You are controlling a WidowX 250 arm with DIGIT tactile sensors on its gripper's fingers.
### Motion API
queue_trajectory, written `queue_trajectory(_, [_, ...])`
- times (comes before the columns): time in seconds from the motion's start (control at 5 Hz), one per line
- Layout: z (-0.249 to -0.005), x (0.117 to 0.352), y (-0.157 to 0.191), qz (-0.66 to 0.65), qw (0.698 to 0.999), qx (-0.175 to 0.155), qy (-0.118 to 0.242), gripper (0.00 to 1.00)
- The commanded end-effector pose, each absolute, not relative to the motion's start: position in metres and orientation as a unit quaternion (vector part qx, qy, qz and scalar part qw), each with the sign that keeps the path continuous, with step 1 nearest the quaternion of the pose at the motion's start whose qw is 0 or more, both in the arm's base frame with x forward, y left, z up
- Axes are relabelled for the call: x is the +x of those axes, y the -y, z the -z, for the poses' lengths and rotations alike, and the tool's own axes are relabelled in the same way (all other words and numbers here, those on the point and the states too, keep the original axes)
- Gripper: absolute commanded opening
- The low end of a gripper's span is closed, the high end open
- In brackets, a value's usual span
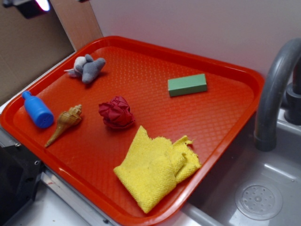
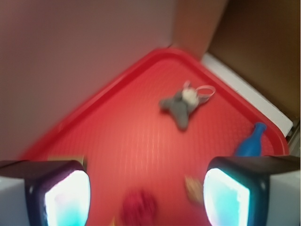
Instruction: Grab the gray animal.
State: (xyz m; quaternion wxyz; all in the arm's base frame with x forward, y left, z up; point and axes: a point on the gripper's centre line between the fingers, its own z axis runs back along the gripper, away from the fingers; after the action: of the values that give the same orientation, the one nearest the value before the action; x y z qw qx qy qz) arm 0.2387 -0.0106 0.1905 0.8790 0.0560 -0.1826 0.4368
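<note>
The gray animal (image 1: 88, 68) is a small blue-gray plush with a pale whitish part, lying at the far left corner of the red tray (image 1: 221, 75). The wrist view shows it (image 2: 181, 104) ahead and well beyond the fingers, with a thin white loop beside it. My gripper (image 2: 147, 195) is open, high above the tray, with nothing between its fingers (image 2: 68, 197). Part of the gripper shows at the top left edge of the exterior view.
On the tray lie a blue plastic bottle (image 1: 37, 110), a tan spiral seashell (image 1: 66, 123), a red paper ball (image 1: 116, 113), a green block (image 1: 187, 84) and a yellow cloth (image 1: 155, 167). A sink with a gray faucet (image 1: 273, 89) stands at the right. A wall backs the tray.
</note>
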Motion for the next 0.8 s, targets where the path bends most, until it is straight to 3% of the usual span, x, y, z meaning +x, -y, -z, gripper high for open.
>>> queue_trajectory(0.0, [-0.154,0.256,-0.042,-0.529,0.822,0.107,0.179,1.0])
queue_trajectory(0.2, [-0.133,0.252,-0.063,-0.532,0.816,0.139,0.176,1.0])
queue_trajectory(0.6, [-0.106,0.259,-0.085,-0.542,0.81,0.15,0.164,1.0])
